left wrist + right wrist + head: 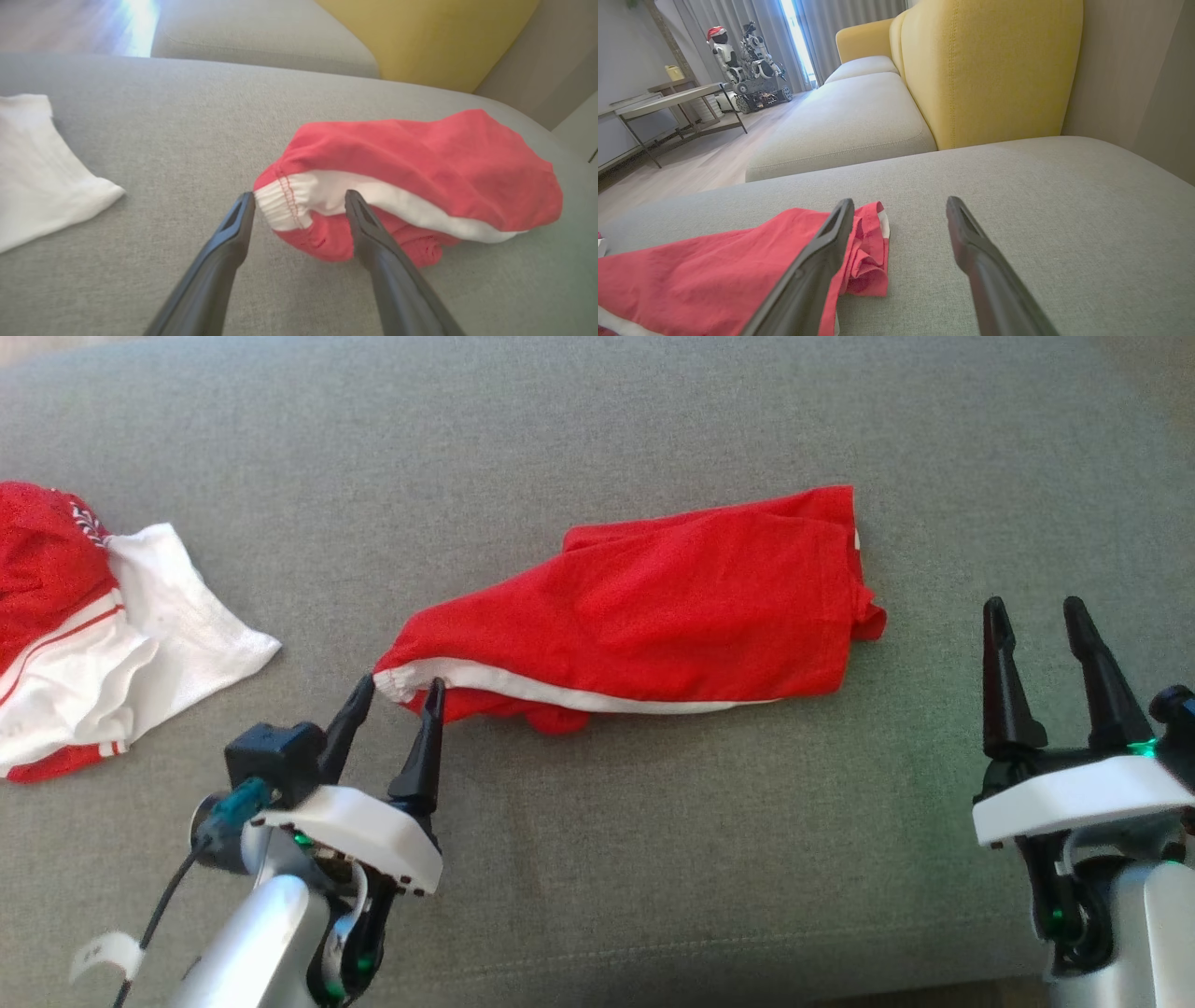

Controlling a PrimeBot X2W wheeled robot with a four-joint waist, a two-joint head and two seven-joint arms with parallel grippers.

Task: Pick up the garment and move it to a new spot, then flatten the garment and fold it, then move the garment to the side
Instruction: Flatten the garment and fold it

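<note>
Head view: the garment lies on the grey sofa cushion, near the middle. Its long axis runs left to right, with the narrow left end tilted down towards the robot and the broad right end farther away. It is red, creased and doubled over, with a white band along its near edge. The left gripper sits at the narrow end, its 2 fingers spread on either side of the white corner and pinching nothing. The right gripper stands apart from the broad end, jaws wide and empty. A second red-and-white garment lies crumpled at the far left.

Left wrist view: the garment stretches away to the right. Its gathered white hem with red stitching lies between the parted fingers of the left gripper.

Right wrist view: the right gripper is wide open over bare cushion. The garment's folded red end lies beside its left finger.
</note>
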